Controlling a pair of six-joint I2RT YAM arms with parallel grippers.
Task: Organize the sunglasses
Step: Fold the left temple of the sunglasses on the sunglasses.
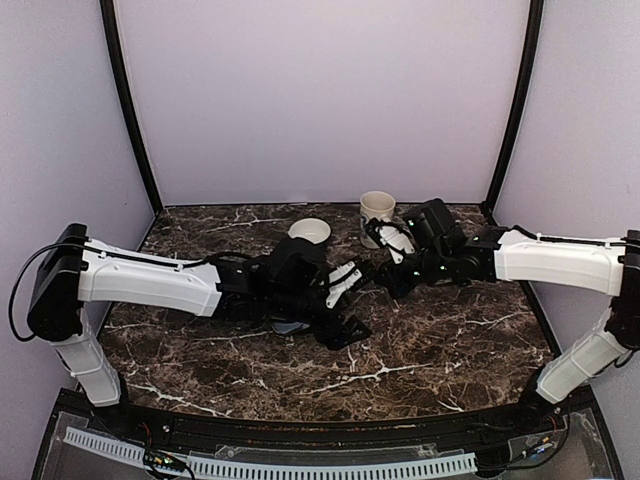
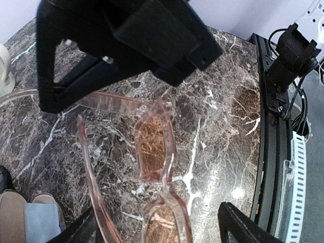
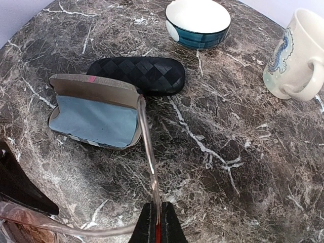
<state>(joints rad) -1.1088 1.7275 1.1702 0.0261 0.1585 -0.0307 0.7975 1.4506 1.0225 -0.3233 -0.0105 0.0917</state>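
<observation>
The sunglasses (image 2: pixel 152 147) have a translucent pink frame and amber lenses. In the left wrist view they fill the lower centre of the frame, with 1 lens in the middle, the 2nd at the bottom edge, and a side bar running down the left.

The right gripper (image 3: pixel 156 217) is clamped on a temple arm (image 3: pixel 147 147). In the right wrist view its 2 fingers meet at the bottom centre, and the clear pink bar pinched between them rises toward the upper left.

The left gripper (image 2: pixel 158 208) stands wide. Its 2 fingers show at the bottom left and bottom right of its own view, with the lower lens between them. The finger at the bottom right is clearly apart from the frame. Whether the finger at the bottom left touches the side bar, I cannot tell.

In the overhead view the 2 grippers meet at the centre of the frame, over the dark marble table (image 1: pixel 450 340). They are just below a white bowl (image 1: pixel 310 231) and a white mug (image 1: pixel 377 207).

In the right wrist view an open case (image 3: pixel 93 119) with blue lining lies at the left centre, right against a shut black woven case (image 3: pixel 136 75) just above it.
</observation>
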